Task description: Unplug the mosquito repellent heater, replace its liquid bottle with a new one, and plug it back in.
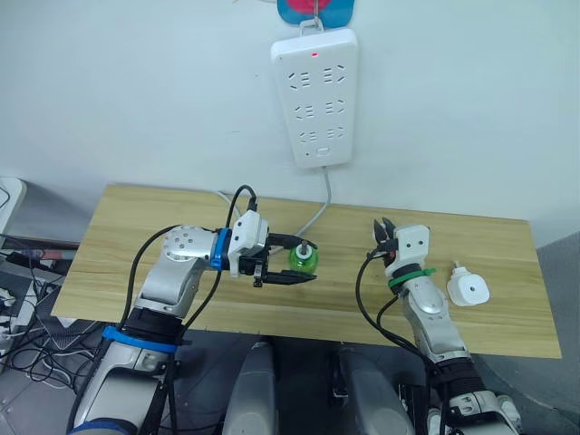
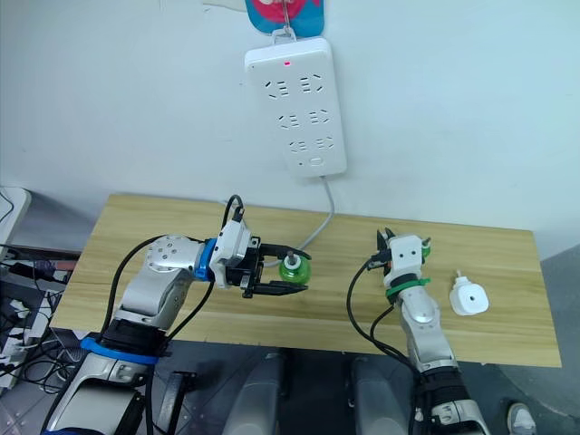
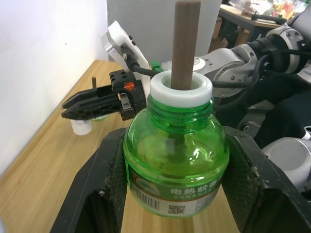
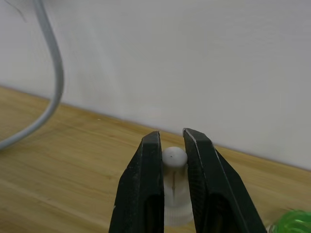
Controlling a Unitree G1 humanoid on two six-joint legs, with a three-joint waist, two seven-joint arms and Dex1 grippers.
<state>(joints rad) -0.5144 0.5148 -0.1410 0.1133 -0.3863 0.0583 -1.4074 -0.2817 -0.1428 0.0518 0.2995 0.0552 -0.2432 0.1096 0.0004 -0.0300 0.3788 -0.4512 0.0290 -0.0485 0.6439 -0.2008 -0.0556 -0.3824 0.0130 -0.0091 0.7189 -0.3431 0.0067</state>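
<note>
My left gripper [image 1: 310, 260] is shut on a green liquid bottle [image 3: 175, 165], held upright over the middle of the wooden table [image 1: 136, 227]. The bottle has no cap, and a brown wick [image 3: 185, 43] sticks out of its white neck. My right gripper [image 4: 172, 136] is shut on a small white cap [image 4: 174, 158] held just above the table. The mosquito repellent heater [image 1: 468, 288] lies unplugged on the table, to the right of my right gripper.
A long white power strip [image 1: 315, 95] with a red light hangs on the wall above the table. Its grey cable [image 1: 317, 213] drops to the tabletop behind the bottle. A second green object [image 2: 424, 243] sits just beside my right gripper.
</note>
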